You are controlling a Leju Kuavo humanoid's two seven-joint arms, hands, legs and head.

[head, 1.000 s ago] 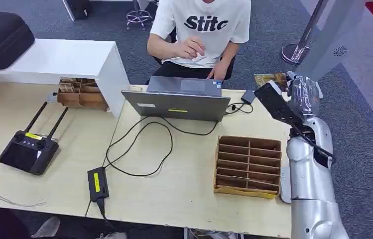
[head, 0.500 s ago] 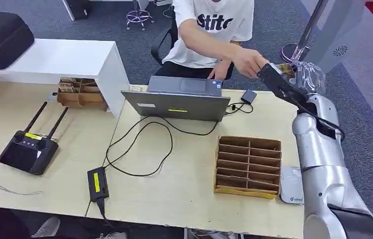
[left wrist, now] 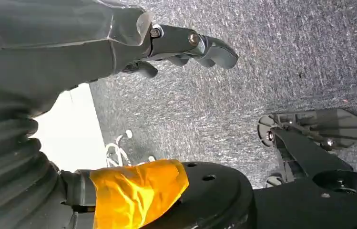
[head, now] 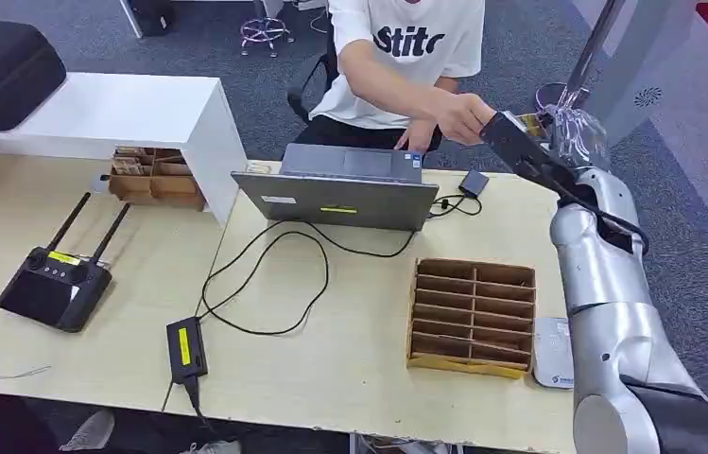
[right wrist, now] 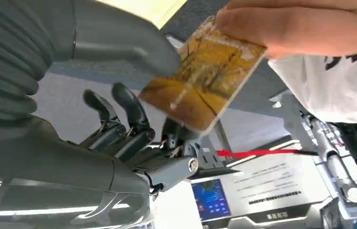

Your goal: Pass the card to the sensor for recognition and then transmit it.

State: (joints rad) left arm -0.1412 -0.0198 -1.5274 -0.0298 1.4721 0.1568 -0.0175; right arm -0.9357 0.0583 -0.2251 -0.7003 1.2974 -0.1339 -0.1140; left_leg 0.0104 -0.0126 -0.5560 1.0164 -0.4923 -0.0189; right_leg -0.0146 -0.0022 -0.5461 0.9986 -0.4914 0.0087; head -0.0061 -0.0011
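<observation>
My right hand is raised beyond the table's back right corner. Its thumb and dark fingers are open at a yellow-orange card. A person's hand grips the card's far end. In the head view the card peeks out behind my wrist, where the person's hand meets it. The white sensor lies flat at the table's right edge. My left hand hangs over grey carpet, its fingers holding nothing.
A cardboard divider box stands beside the sensor. A laptop with trailing cables, a power brick and a black remote controller lie on the table. A white shelf sits at back left.
My right arm carried the card toward the seated person, whose hand reached out and now grips it. Another person's hand at the left edge withdrew.
</observation>
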